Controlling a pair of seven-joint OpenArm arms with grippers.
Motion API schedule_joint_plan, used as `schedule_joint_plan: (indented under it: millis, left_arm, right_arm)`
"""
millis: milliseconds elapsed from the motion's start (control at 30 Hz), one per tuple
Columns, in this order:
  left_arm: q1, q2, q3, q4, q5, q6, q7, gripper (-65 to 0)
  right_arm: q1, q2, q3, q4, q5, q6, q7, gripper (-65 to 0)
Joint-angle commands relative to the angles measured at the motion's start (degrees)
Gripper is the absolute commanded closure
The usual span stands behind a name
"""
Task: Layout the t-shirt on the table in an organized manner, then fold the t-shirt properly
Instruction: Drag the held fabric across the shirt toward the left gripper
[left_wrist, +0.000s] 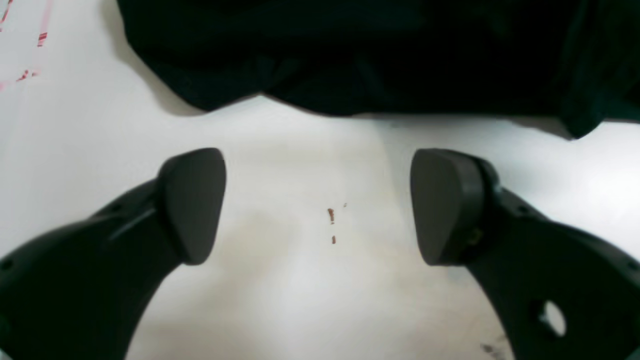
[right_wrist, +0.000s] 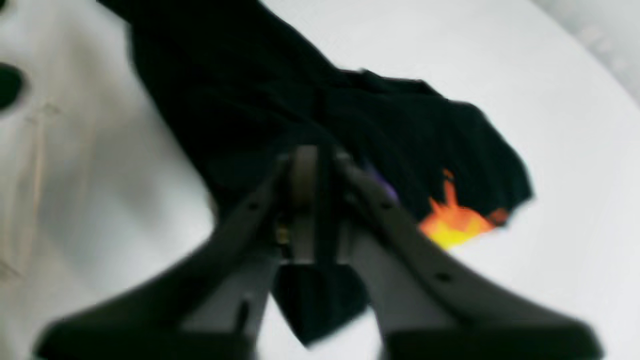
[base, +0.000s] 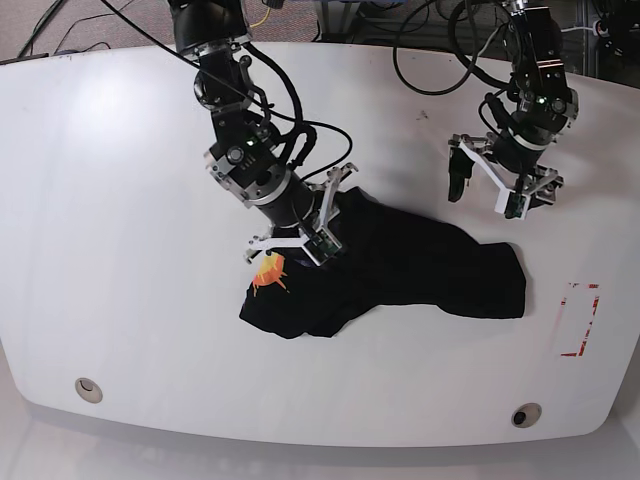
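Base view: I'm bending the right gripper (base: 322, 222) down, above the t-shirt (base: 400, 265); left gripper (base: 490, 190) is hovering spread, empty.

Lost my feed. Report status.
Left gripper open, empty, above table. Right gripper shut, empty, above t-shirt, which lies bunched. Nothing in the way.

the t-shirt (base: 400, 270) lies bunched on the table (base: 120, 250), near the middle and a little toward the front edge in the base view. the right gripper (base: 318, 232) hovers over the shirt's left part, behind the patch (base: 268, 272). the left gripper (base: 490, 190) hangs behind the shirt's right end, apart from it. the red outline mark (base: 580, 320) lies right of the shirt. one hole (base: 88, 388) sits front left, another (base: 524, 414) front right.
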Motion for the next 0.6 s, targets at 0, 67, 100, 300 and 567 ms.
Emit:
schedule_joint_plan:
  millis: [0, 67, 100, 300, 567]
  left_arm:
    - [-0.6, -0.2, -0.2, 1.1, -0.6, 0.1, -1.0, -55.7]
    - [-0.6, -0.2, -0.3, 1.1, -0.5, 0.1, -0.9, -55.8]
    - [-0.7, -0.2, -0.4, 1.1, -0.5, 0.1, -0.9, -56.0]
    - [0.0, -0.3, -0.2, 1.2, -0.9, 0.2, -0.8, -58.2]
    - [0.3, -0.8, 0.0, 1.1, -0.9, 0.2, -0.4, -57.7]
  right_arm:
    - [1.2, -1.3, -1.2, 0.5, 1.3, 0.4, 1.1, -16.0]
    - [1.3, -1.6, -1.7, 0.4, 1.8, 0.6, 1.0, -23.0]
    - [1.4, -1.6, -1.9, 0.4, 2.1, 0.6, 1.0, -26.6]
    - [0.9, -2.4, -0.8, 1.1, 3.9, 0.8, 1.3, -48.5]
    - [-0.3, -1.6, -1.6, 0.1, 2.9, 1.1, 1.4, -54.1]
